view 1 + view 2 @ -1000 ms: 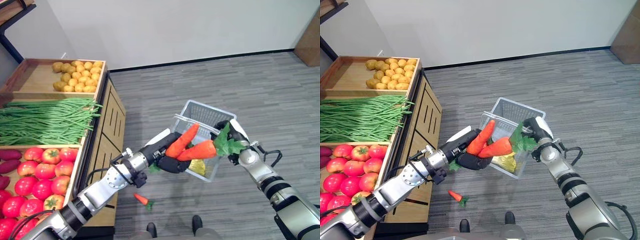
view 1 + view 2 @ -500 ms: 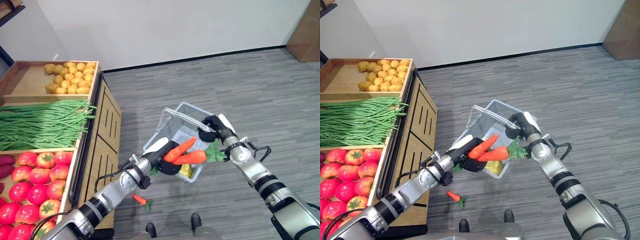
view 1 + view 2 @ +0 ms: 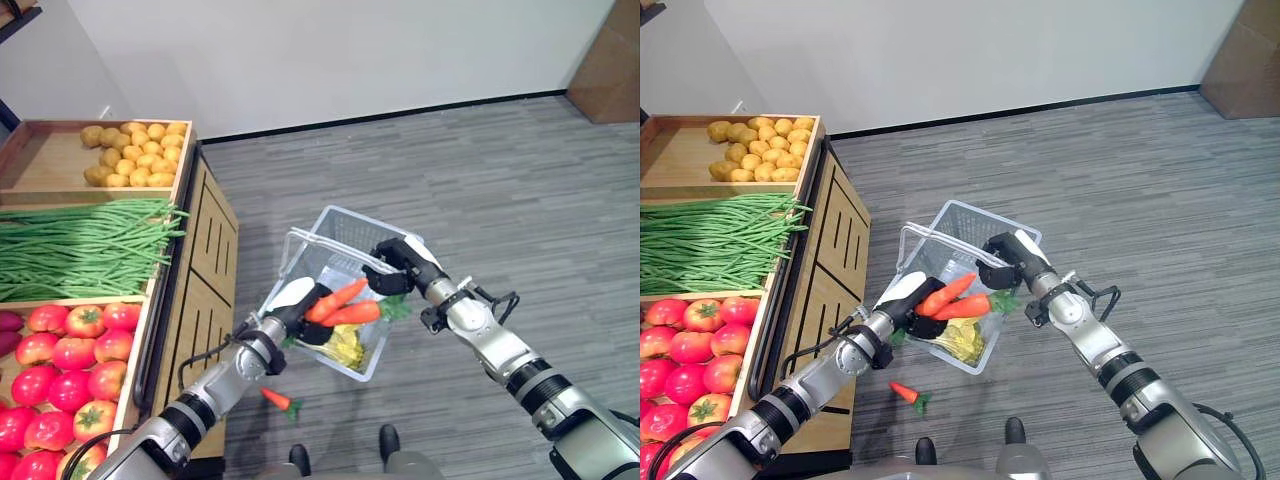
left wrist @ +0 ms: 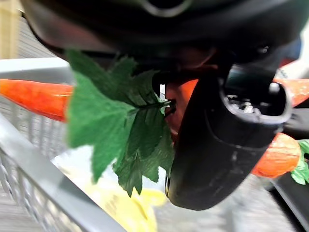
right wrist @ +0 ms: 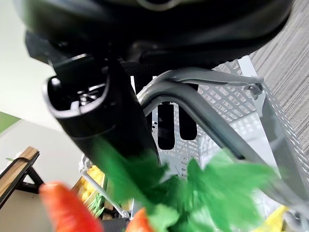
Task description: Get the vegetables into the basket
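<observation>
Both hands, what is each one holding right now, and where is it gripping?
The left hand holds two carrots near their leafy ends, above the open basket. The right hand is curled round the basket's handle.

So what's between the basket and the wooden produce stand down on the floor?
In the left eye view, bare grey floor, apart from one small fallen carrot lying below the basket, near the stand.

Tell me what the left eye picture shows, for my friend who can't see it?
The robot's left hand holds two carrots over a grey plastic basket, whose handle the right hand grips. Another carrot lies on the floor, beside a wooden stand with potatoes, green beans and tomatoes.
</observation>
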Motion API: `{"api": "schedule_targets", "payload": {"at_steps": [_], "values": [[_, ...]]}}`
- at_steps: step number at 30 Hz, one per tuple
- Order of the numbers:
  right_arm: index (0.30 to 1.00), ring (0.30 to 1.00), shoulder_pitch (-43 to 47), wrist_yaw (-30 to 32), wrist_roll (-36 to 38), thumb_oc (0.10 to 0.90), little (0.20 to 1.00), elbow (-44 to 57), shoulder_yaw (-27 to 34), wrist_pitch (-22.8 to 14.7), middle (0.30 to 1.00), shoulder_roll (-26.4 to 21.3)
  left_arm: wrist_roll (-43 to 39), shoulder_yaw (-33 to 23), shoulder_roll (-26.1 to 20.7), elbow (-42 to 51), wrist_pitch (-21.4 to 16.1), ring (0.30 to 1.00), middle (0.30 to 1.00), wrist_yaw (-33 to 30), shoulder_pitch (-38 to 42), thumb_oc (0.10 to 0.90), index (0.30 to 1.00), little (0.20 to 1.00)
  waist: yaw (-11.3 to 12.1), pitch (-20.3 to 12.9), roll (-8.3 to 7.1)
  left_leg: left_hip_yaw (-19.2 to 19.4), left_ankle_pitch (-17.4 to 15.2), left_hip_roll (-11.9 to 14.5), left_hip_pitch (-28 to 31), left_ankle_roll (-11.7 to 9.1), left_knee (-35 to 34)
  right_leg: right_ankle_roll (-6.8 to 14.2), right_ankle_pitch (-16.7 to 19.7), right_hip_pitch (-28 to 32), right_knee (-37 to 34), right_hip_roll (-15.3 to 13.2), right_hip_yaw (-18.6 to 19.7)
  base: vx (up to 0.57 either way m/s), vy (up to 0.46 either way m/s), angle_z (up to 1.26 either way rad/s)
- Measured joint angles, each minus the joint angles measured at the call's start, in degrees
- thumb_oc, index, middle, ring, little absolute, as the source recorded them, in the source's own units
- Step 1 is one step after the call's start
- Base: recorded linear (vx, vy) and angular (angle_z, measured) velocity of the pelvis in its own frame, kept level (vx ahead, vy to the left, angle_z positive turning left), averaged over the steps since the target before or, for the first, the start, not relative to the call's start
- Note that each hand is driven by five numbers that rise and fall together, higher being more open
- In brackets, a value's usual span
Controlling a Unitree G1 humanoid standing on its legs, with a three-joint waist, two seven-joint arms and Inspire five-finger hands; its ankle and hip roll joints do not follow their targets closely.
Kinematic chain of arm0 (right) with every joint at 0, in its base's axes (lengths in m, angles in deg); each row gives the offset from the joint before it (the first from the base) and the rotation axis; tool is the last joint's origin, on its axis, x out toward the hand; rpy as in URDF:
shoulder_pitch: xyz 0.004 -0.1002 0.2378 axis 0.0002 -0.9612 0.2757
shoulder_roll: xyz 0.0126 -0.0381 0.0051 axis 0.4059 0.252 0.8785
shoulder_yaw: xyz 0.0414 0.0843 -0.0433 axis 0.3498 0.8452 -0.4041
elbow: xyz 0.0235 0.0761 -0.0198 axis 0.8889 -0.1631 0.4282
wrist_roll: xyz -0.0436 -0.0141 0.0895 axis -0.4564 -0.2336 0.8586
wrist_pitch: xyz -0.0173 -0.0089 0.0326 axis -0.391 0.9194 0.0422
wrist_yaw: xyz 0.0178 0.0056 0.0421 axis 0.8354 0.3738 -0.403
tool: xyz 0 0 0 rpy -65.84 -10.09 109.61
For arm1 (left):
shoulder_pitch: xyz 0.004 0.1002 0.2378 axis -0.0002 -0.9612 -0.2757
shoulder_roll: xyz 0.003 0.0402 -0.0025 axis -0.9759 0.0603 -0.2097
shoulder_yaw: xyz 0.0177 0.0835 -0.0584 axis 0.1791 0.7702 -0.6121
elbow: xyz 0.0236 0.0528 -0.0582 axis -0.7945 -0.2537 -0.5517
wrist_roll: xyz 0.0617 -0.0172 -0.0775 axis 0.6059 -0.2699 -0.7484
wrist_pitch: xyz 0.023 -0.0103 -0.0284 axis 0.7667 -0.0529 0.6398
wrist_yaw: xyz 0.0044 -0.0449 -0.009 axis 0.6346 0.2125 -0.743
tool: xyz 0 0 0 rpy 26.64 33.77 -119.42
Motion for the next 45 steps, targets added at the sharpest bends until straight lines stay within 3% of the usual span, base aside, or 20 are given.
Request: {"api": "schedule_targets", "payload": {"at_steps": [17,18,19,23,37,39,42,45], "values": [[0.3,0.3,-3.77,-6.92,8.32,0.4,0.3,15.22,-0.93,0.0,0.3,-4.41,5.39,-5.82,1.08,-8.2,3.24,0.3,0.3,-4.78,-0.09,0.4,0.3,0.3,-0.9,0.68,-1.33,0.49,0.0,0.6,0.28,-0.02,-0.01,0.0,0.0,0.06,0.05,0.62,0.31,0.0,0.0,0.0],[0.3,0.3,-3.86,-7.49,8.32,0.4,0.3,16.21,-1.06,0.0,0.3,-5.28,5.92,-6.3,2.08,-8.7,3.83,0.893,0.893,-5.8,-0.09,0.824,0.893,0.893,-0.9,0.68,-1.33,0.52,0.0,0.6,0.28,-0.02,-0.01,-0.01,0.01,0.06,0.07,0.63,0.31,0.0,0.0,0.0],[0.3,0.3,-3.86,-7.6,8.32,0.4,0.3,16.3,-1.11,0.0,0.3,-5.52,6.43,-6.45,2.48,-8.83,4.07,1.0,1.0,-6.22,-0.09,0.9,1.0,1.0,-0.9,0.69,-1.34,0.53,0.0,0.6,0.28,-0.02,-0.01,-0.01,0.01,0.06,0.08,0.63,0.31,0.0,0.0,0.0],[0.3,0.3,-4.09,-7.96,8.35,0.4,0.3,16.38,-1.25,0.0,0.3,-6.24,9.76,-7.4,4.92,-9.96,6.06,1.0,1.0,-7.64,-0.06,0.9,1.0,1.0,-0.94,0.71,-1.4,0.55,0.0,0.62,0.28,-0.02,-0.01,-0.01,0.01,0.05,0.19,0.63,0.32,0.0,0.0,0.0],[0.3,0.3,-5.03,-8.0,8.32,0.4,0.3,16.34,-1.25,0.0,0.3,-6.25,12.03,-7.39,4.99,-10.08,7.4,1.0,1.0,-7.76,-0.06,0.9,1.0,1.0,-0.92,0.74,-1.47,0.62,0.0,0.66,0.33,-0.03,-0.01,-0.07,0.05,0.09,0.25,0.67,0.34,0.0,0.0,0.0],[0.3,0.3,-5.8,-7.32,8.12,0.4,0.3,14.34,-0.7,-0.07,0.3,-4.54,12.02,-7.39,5.01,-8.34,8.32,1.0,1.0,-7.84,-0.26,0.9,1.0,1.0,-0.91,0.73,-1.85,0.57,0.01,0.72,0.57,-0.04,0.0,-0.07,0.05,0.39,0.25,0.74,0.27,0.0,0.0,0.0],[0.3,0.3,-6.86,-5.84,7.6,0.4,0.3,9.92,0.46,-0.06,0.3,-1.48,11.96,-7.34,4.27,-2.4,8.47,1.0,1.0,-8.18,-1.1,0.9,1.0,1.0,-0.62,0.8,-2.28,0.33,0.02,0.76,0.64,-0.08,0.0,-0.07,0.02,0.59,0.24,0.72,0.03,-0.02,-0.008,0.04],[0.3,0.3,-10.03,-3.38,5.1,0.4,0.3,4.81,3.86,0.65,0.3,0.94,10.11,-7.04,1.05,15.17,5.11,1.0,1.0,-7.64,-6.74,0.9,1.0,1.0,0.65,0.81,-2.41,-0.13,0.01,0.63,0.61,-0.09,-0.01,-0.09,0.01,0.79,0.26,0.6,-0.37,-0.01,0.0,0.07]]}}
